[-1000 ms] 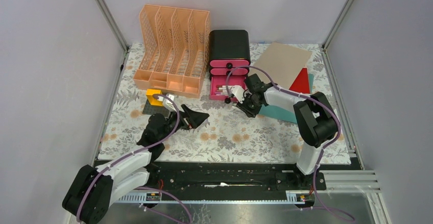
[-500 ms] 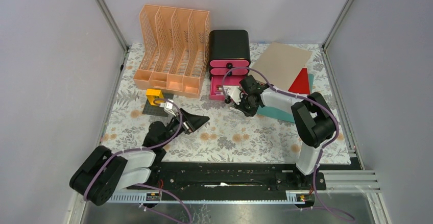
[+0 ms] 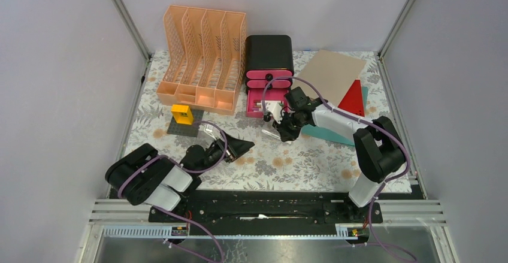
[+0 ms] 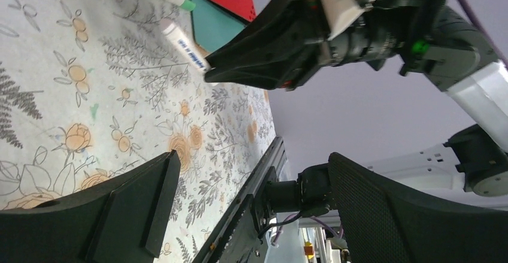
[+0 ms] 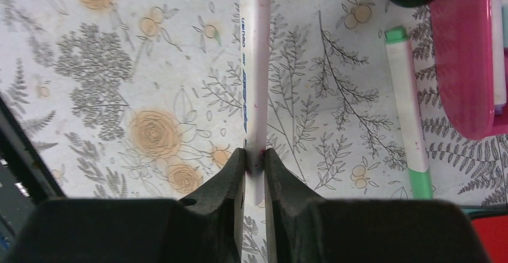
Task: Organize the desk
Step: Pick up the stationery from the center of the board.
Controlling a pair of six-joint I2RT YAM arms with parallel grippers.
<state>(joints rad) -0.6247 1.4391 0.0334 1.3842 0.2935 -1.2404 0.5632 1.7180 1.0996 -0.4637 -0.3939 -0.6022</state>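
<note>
The desk is covered by a pale cloth printed with ferns and flowers. My right gripper is shut on the near end of a white pen, which is held up off the cloth. In the top view this gripper sits low just in front of the open pink drawer. A green-capped marker lies on the cloth beside the drawer. My left gripper hovers open and empty near the front left, turned on its side, and its camera faces the right gripper and the pen.
An orange file rack and a black drawer box stand at the back. A yellow block rests on a dark plate at left. Tan, red and teal sheets lie at back right.
My right gripper has closed on the white pen in front of the drawer. The left arm has folded back and down toward the near edge, its gripper still open.
</note>
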